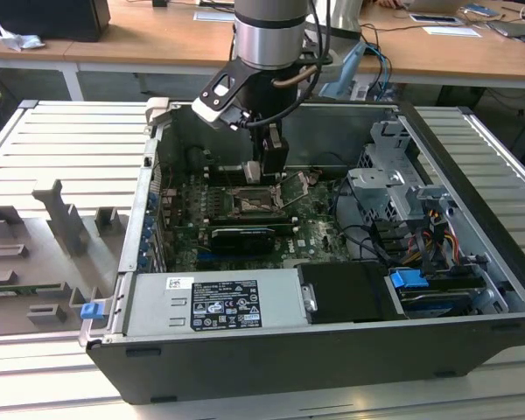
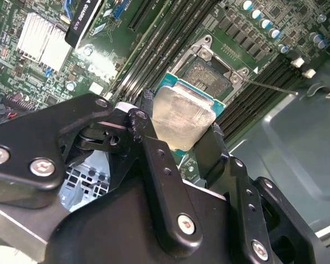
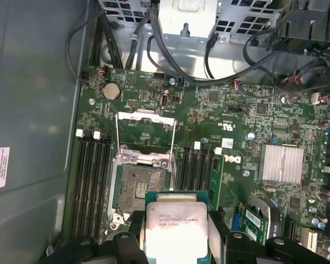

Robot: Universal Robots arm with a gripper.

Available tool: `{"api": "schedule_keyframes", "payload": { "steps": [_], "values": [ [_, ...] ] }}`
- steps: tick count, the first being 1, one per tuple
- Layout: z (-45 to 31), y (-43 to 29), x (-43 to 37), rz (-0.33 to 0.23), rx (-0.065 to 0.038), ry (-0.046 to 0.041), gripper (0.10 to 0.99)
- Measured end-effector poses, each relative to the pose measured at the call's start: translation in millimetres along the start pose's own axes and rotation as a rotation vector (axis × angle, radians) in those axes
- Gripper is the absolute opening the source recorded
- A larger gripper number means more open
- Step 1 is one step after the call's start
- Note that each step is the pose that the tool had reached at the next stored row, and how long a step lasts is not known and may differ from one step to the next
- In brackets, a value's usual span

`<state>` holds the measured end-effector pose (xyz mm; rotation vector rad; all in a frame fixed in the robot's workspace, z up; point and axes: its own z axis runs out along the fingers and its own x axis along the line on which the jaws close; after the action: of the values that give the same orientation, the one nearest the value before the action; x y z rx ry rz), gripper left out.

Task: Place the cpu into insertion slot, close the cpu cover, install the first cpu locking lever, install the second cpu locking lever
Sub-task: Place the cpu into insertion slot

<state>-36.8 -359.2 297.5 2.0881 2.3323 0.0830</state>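
cpu (image 2: 181, 118) between fingers (image 2: 210, 147) — near socket (image 2: 206, 74)

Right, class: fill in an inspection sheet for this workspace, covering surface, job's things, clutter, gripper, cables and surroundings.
Surface: slatted metal table carrying an open computer case.
Job's things: cpu held over the motherboard, near the empty socket; cpu cover hinged open.
Clutter: grey fixture blocks on the table at the exterior view's left.
Gripper: gripper shut on the cpu.
Cables: black cables inside the case.
Surroundings: wooden desks behind.
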Motion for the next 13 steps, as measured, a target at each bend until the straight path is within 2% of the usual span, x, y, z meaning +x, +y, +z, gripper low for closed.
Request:
{"api": "schedule_keyframes", "payload": {
  "steps": [8, 13],
  "values": [
    [8.4, -0.4, -0.2, 0.004, 0.0, -0.0002, 0.541],
    [10.2, -0.5, -0.3, 0.044, -0.001, -0.0027, 0.541]
  ]
}}
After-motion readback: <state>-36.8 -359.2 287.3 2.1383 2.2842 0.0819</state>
